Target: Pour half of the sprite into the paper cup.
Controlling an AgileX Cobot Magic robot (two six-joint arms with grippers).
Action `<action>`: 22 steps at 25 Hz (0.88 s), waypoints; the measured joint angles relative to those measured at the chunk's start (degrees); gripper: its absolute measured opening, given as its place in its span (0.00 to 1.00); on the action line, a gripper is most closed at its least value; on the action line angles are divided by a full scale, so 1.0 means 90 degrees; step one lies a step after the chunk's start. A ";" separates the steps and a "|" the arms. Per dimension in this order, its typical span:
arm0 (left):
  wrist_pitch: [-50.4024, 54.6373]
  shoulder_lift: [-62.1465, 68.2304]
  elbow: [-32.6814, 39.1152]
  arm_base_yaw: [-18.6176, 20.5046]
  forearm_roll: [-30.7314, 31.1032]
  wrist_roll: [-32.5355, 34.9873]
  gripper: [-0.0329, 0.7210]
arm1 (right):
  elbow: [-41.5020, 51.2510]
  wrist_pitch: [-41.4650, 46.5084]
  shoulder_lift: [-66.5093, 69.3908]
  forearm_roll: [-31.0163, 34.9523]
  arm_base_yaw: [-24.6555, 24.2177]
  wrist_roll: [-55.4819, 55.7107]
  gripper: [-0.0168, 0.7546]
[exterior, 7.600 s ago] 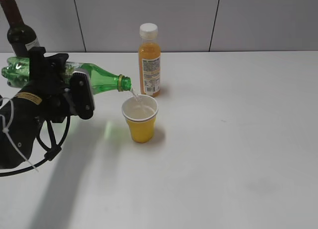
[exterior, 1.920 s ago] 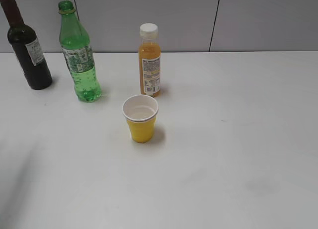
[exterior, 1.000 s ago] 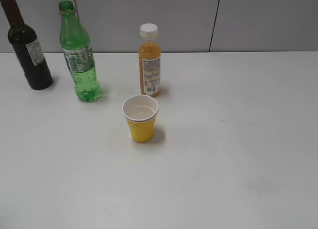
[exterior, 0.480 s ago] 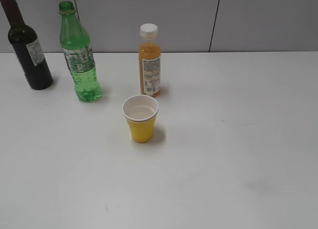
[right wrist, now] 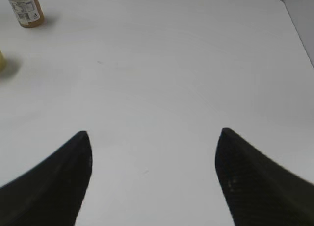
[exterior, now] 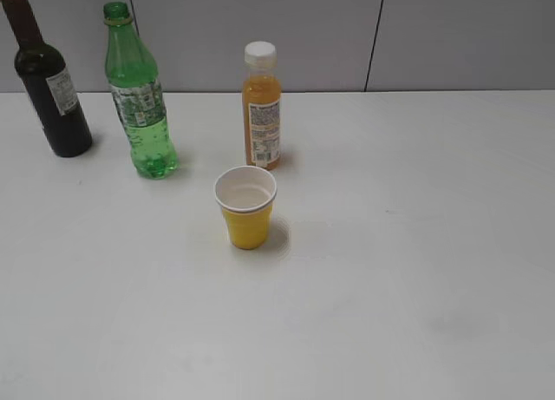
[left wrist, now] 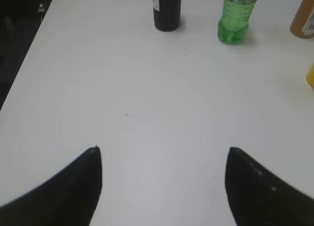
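Observation:
The sprite (exterior: 139, 96) stands upright and uncapped at the back left of the white table, partly filled; its base shows in the left wrist view (left wrist: 236, 17). The paper cup (exterior: 246, 207), yellow outside and white inside, stands in front of the bottles with clear liquid in it; a yellow sliver of it shows at the right edge of the left wrist view (left wrist: 310, 75). My left gripper (left wrist: 163, 150) is open and empty, far in front of the sprite. My right gripper (right wrist: 153, 133) is open and empty over bare table. Neither arm shows in the exterior view.
A dark wine bottle (exterior: 45, 83) stands left of the sprite. An orange juice bottle (exterior: 261, 109) with a white cap stands just behind the cup, also in the right wrist view (right wrist: 24, 9). The table's left edge (left wrist: 19, 64) drops off to dark floor.
Earlier my left gripper held the sprite tilted, pouring into the cup. Now the sprite stands upright and released, and the arm has left the exterior view. No change in the last second.

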 joint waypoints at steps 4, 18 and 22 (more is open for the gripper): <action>-0.0408 -0.0043 0.0114 0.0000 0.0000 0.0009 0.83 | 0.0000 -0.0006 0.0000 0.0005 0.0000 0.0000 0.79; -0.0690 -0.0043 0.0275 0.0000 -0.0006 0.0016 0.83 | 0.0000 -0.0006 0.0000 0.0005 0.0000 0.0000 0.79; -0.0690 -0.0043 0.0275 0.0000 -0.0006 0.0016 0.83 | 0.0000 -0.0006 0.0000 0.0005 0.0000 0.0000 0.79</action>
